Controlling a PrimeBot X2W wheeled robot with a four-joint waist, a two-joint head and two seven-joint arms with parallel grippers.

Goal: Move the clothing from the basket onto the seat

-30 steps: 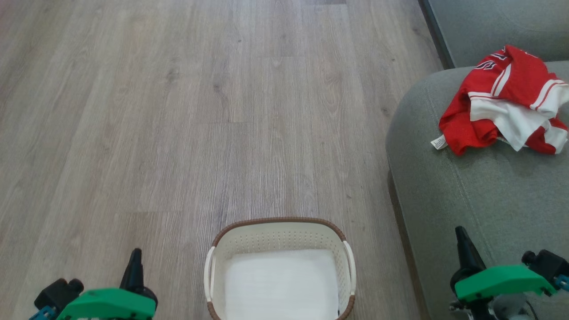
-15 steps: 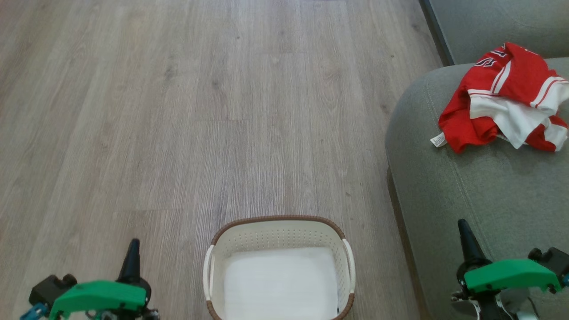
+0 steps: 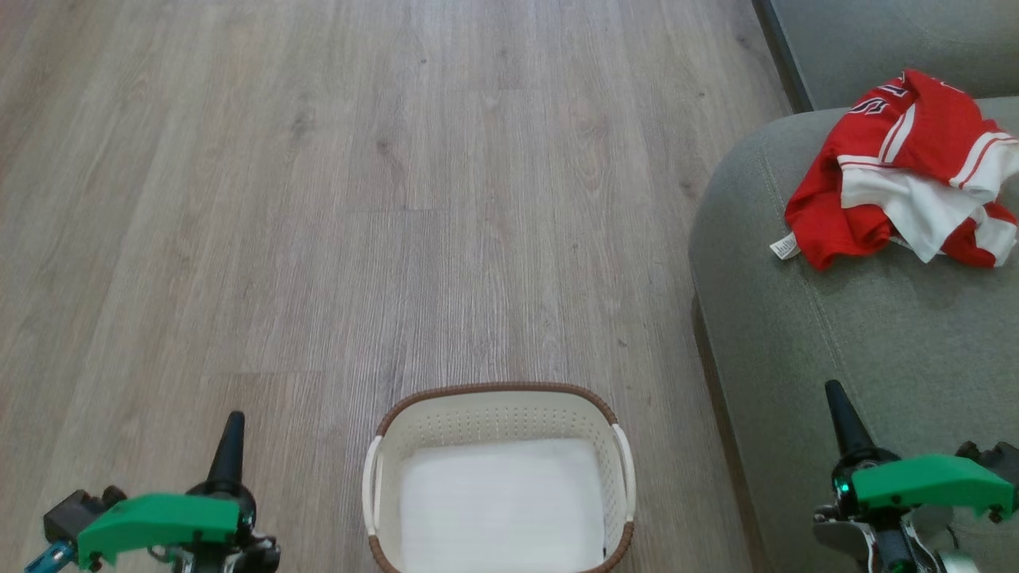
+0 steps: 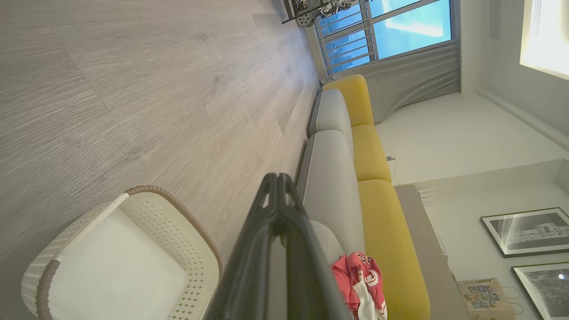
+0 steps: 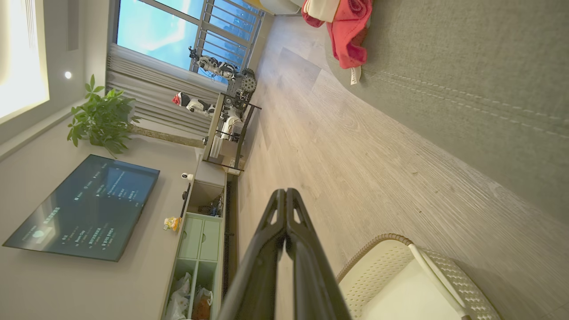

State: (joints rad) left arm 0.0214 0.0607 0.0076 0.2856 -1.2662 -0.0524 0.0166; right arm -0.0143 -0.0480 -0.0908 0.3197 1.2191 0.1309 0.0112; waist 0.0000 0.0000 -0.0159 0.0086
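Observation:
The red and white clothing (image 3: pixel 903 171) lies crumpled on the grey-green seat (image 3: pixel 860 334) at the upper right, a small tag hanging off its left edge. On the floor at bottom centre stands the white basket (image 3: pixel 497 402) with its brown rim, nothing but its white bottom showing inside. My left gripper (image 3: pixel 231 430) is shut and empty at the lower left, left of the basket. Over the seat's front part, my right gripper (image 3: pixel 836 398) is shut and empty. The wrist views show the clothing (image 4: pixel 358 278) (image 5: pixel 349 33), the basket (image 4: pixel 178 222) (image 5: pixel 382 271) and both finger pairs (image 4: pixel 276 182) (image 5: pixel 285 195) pressed together.
Wood-look floor (image 3: pixel 318 199) stretches wide ahead and to the left. A second grey sofa part (image 3: pixel 876 40) is behind the seat. Further off are yellow sofa cushions (image 4: pixel 369 146), a TV (image 5: pixel 84 209), a shelf unit (image 5: pixel 195 249) and a plant (image 5: pixel 102 118).
The whole head view has shifted slightly, so the camera moved. Both grippers stay shut; the left sits a little higher and further left, the right a little higher in the picture.

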